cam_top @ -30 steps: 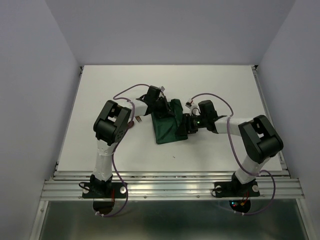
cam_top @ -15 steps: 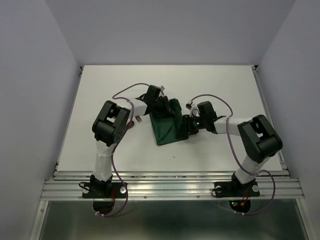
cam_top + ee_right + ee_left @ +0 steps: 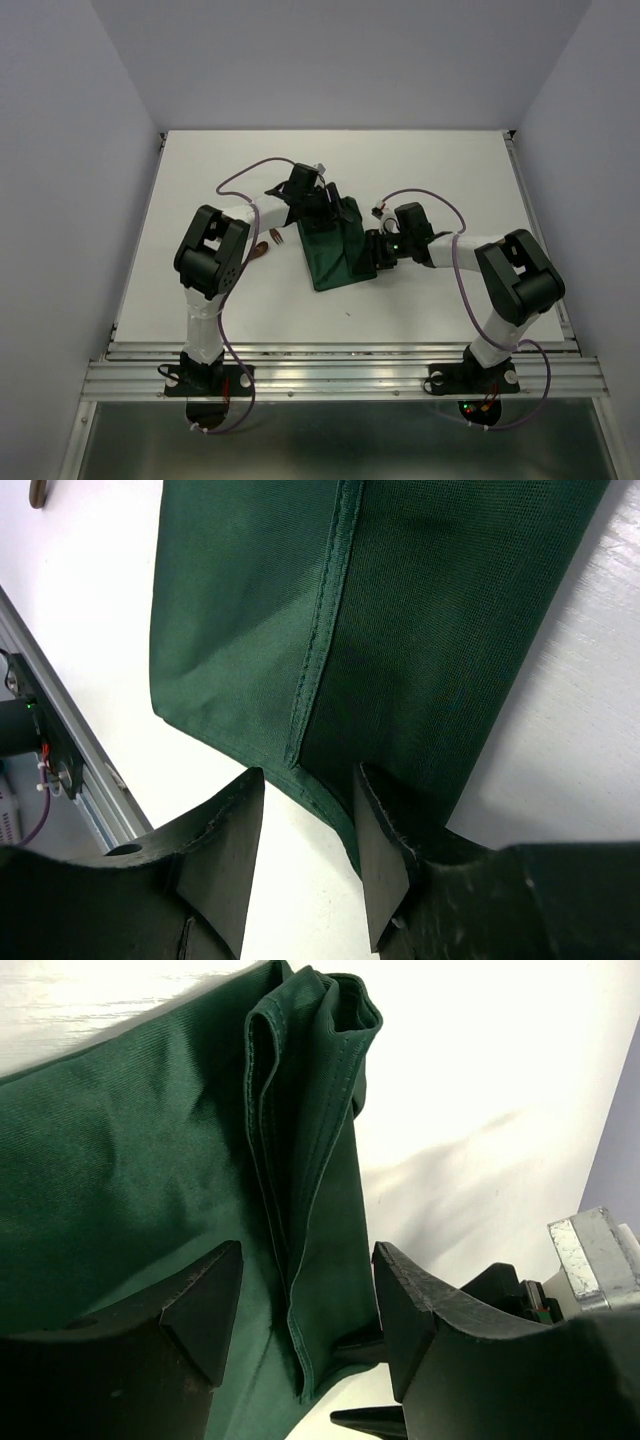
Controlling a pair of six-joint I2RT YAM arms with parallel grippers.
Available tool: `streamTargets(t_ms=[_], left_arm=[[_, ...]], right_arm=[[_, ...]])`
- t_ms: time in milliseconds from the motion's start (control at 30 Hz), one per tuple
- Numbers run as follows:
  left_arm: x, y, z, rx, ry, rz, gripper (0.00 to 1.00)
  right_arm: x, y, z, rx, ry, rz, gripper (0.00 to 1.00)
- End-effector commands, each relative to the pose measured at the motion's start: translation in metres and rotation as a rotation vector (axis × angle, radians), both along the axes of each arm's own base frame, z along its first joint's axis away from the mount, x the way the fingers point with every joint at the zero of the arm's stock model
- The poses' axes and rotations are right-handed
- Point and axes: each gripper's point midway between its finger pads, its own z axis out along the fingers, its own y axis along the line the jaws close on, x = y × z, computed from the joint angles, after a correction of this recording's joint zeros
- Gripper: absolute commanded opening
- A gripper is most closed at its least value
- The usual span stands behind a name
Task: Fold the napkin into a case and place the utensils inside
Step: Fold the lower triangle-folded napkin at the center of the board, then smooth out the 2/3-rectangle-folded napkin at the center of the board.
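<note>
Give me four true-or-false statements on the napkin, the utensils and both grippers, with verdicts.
1. The napkin is folded into layers. True.
2. The utensils are inside the napkin. False: they lie on the table, left of it.
3. The left gripper has its jaws apart over a folded edge. True.
4. The right gripper clamps a utensil. False: its jaws stand apart at the napkin's corner, holding nothing.

bright overhead light, soft shadows, whites overexposed.
</note>
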Motion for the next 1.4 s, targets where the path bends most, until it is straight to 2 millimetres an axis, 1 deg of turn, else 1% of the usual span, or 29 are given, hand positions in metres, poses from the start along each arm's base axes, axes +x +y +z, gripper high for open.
streamTargets(t_ms=[0, 100, 133, 167, 233, 267, 333, 533, 600, 633, 667, 733, 833, 867, 1033, 1100, 1267, 1367], left_arm=[[0.017, -0.002, 0.030, -0.009, -0.085, 0.014, 0.64], [0.023, -0.003, 0.037, -0.019, -0.096, 0.036, 0.59], [0.026, -0.005, 0.042, -0.035, -0.113, 0.041, 0.58], [0.029, -0.006, 0.048, -0.047, -0.123, 0.050, 0.60], [0.032, -0.007, 0.048, -0.042, -0.119, 0.056, 0.67], [0.037, -0.009, 0.049, -0.036, -0.127, 0.053, 0.77], [0.040, -0.010, 0.048, -0.032, -0.128, 0.055, 0.78], [0.057, -0.016, 0.042, -0.027, -0.130, 0.072, 0.73], [0.064, -0.017, 0.038, -0.018, -0.136, 0.081, 0.68], [0.063, -0.015, 0.033, 0.005, -0.118, 0.079, 0.66], [0.066, -0.014, 0.029, 0.026, -0.110, 0.085, 0.63], [0.068, -0.013, 0.027, 0.045, -0.110, 0.086, 0.63], [0.070, -0.010, 0.026, 0.067, -0.120, 0.091, 0.68], [0.071, -0.009, 0.022, 0.076, -0.117, 0.089, 0.71], [0.074, -0.010, 0.014, 0.091, -0.104, 0.091, 0.72], [0.076, -0.010, 0.012, 0.095, -0.105, 0.095, 0.70], [0.079, -0.011, 0.010, 0.092, -0.112, 0.097, 0.59], [0.080, -0.013, 0.005, 0.092, -0.106, 0.089, 0.59]], right_arm=[[0.005, 0.002, -0.003, -0.016, -0.019, 0.005, 0.47], [0.005, 0.002, -0.003, -0.017, -0.017, 0.005, 0.47], [0.005, 0.002, -0.002, -0.016, -0.019, 0.005, 0.47], [0.005, 0.001, -0.002, -0.017, -0.018, 0.003, 0.47], [0.004, 0.001, -0.001, -0.016, -0.021, 0.003, 0.47], [0.004, 0.001, -0.001, -0.016, -0.021, 0.003, 0.47], [0.004, 0.001, -0.001, -0.016, -0.019, 0.003, 0.47], [0.003, 0.001, -0.002, -0.018, -0.016, 0.005, 0.47], [0.003, 0.001, -0.002, -0.017, -0.015, 0.006, 0.47], [0.003, 0.001, -0.002, -0.017, -0.015, 0.006, 0.47], [0.002, 0.001, -0.002, -0.017, -0.013, 0.005, 0.47], [0.002, 0.001, -0.002, -0.017, -0.013, 0.005, 0.47], [0.002, 0.001, -0.003, -0.018, -0.013, 0.004, 0.47], [0.001, 0.000, -0.004, -0.019, -0.010, 0.004, 0.47], [0.002, 0.001, -0.004, -0.017, -0.011, 0.005, 0.47], [0.002, 0.000, -0.004, -0.019, -0.009, 0.003, 0.47], [0.002, 0.001, -0.005, -0.019, -0.005, 0.004, 0.47], [0.002, 0.001, -0.004, -0.019, -0.005, 0.004, 0.47]])
